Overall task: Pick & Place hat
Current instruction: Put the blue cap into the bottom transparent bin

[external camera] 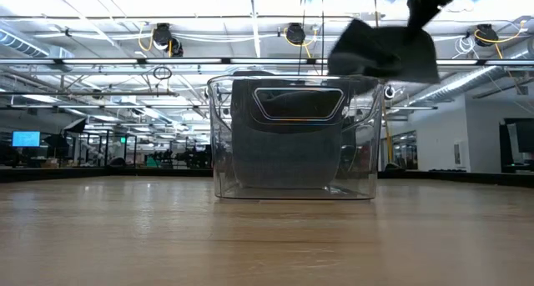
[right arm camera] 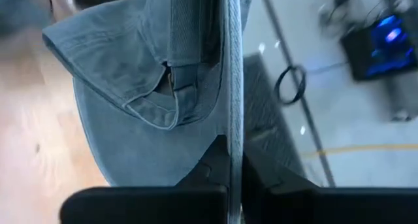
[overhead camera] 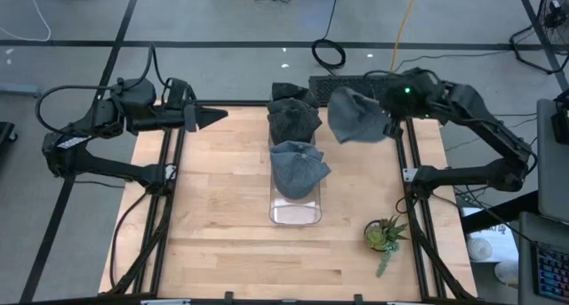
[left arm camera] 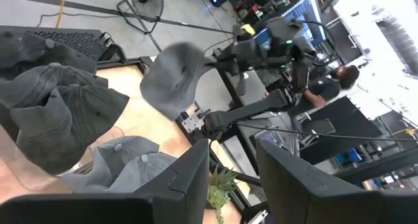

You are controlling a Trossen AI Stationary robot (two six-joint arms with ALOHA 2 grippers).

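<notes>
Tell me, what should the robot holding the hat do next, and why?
Probably set it down beyond the table's far edge, by the keyboard. The right gripper is shut on the hat, which hangs in the air beside the bin, not over it. Other hats already sit in the bin, but this one is being carried away from it. The left gripper waits at the table's far left.

Clear bin point(overhead camera: 294, 209) mid-table heaped with hats point(overhead camera: 297, 167), bare wood either side, potted plant point(overhead camera: 385, 236) near right front
</notes>
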